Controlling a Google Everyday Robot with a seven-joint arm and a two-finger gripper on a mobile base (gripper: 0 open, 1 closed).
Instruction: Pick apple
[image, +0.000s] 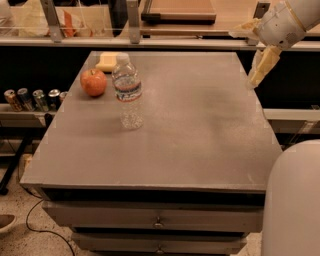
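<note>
Scanning from the left, you have a row of drink cans (31, 99) on a low shelf, at least four, far left of the gripper and below table height. Next is one round red-orange apple (93, 82) on the grey square tabletop (200, 140), near the left edge towards the far corner, well apart from the gripper. One pale yellow sponge block (109, 61) lies just behind the apple at the far edge. One clear plastic water bottle (127, 92) stands upright just right of the apple, on the gripper's side of it but not touching it. From the bottle rightwards, bare tabletop runs all the way across. Your gripper (241, 60) hangs above the table's right edge near the far right corner, its two pale fingers (262, 65) spread wide and holding nothing. Two drawer fronts (158, 220) sit under the near edge, and one white rounded robot body (292, 200) fills the near right.
</note>
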